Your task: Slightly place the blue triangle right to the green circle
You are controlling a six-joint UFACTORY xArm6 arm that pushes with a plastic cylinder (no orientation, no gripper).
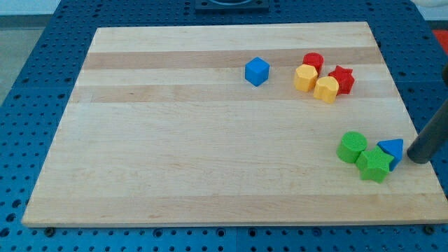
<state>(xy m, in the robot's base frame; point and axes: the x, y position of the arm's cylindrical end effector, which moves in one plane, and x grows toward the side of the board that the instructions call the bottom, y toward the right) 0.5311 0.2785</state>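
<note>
The blue triangle lies near the board's right edge, low in the view. The green circle sits to its left, with the green star touching both from below. My tip is just right of the blue triangle, a small gap away, at the board's right edge. The rod rises up and to the right, out of the view.
A blue cube sits at the upper middle. A red cylinder, a red star and two yellow blocks cluster at the upper right. The wooden board lies on a blue pegboard table.
</note>
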